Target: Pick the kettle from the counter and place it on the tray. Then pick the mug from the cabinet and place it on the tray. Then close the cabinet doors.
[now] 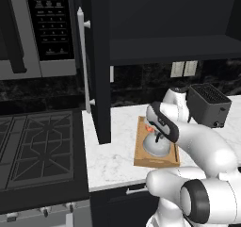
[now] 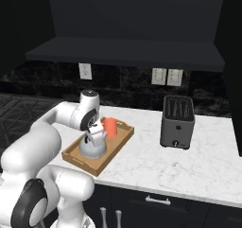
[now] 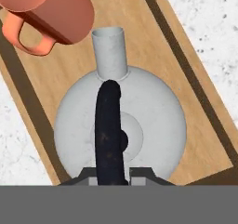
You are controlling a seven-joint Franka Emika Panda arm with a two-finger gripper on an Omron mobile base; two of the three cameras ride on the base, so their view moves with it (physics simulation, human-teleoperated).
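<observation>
where the two dark fingertips [image 3: 139, 173] rise at the lower edge of the hand view, they stand closed on either side of the kettle's black arched handle [image 3: 109, 130], gripping it. the gripper [image 2: 96, 130] hangs directly above the kettle [image 2: 92, 147], whose grey domed body sits in the wooden tray [image 2: 119, 144] with its short spout [image 3: 109, 51] pointing toward the mug [image 2: 110, 126]. the orange-red mug stands in the same tray, just beyond the spout, its handle [image 3: 25, 39] turned sideways. the tray lies on the white marble counter [image 2: 189, 163], near its front edge. a dark toaster [image 2: 177, 122] stands well apart on the counter to the right. above, the dark cabinet [image 1: 172, 49] shows a shelf, and one cabinet door [image 1: 96, 66] stands swung open with its silver bar handle [image 1: 84, 61]. a microwave [image 1: 40, 30] hangs over the black stovetop [image 1: 37, 146]; markings on its keypad are too small to read.
</observation>
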